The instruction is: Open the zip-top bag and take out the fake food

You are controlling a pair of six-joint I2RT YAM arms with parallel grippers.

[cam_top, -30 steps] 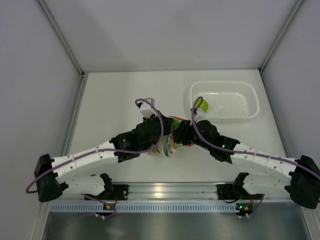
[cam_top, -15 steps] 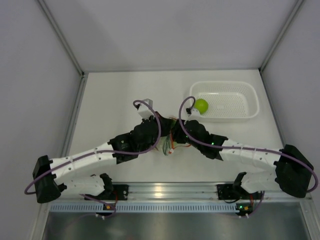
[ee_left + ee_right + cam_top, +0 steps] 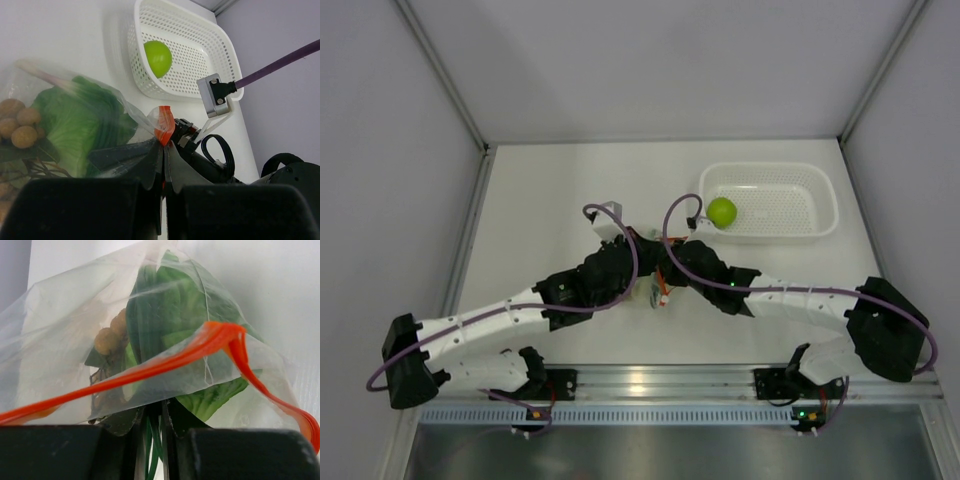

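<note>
Top view: zip-top bag (image 3: 656,293) mostly hidden under the arms at centre, lime-green fruit (image 3: 721,211) in basket (image 3: 790,233) at 2 o'clock; left wrist view: left gripper (image 3: 163,150) clamped on the bag's orange zip strip (image 3: 164,128); right wrist view: right gripper (image 3: 162,416) pinching thin green stems, lettuce (image 3: 185,310) and brown cluster (image 3: 111,335) inside.

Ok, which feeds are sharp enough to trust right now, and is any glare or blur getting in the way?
Top external: evenly lit, glare only on the metal rail; the zip-top bag is mostly covered. Left wrist: basket and lime-green fruit crisp, near fingers a dark blur. Right wrist: orange zip strip soft, lettuce clear.
</note>
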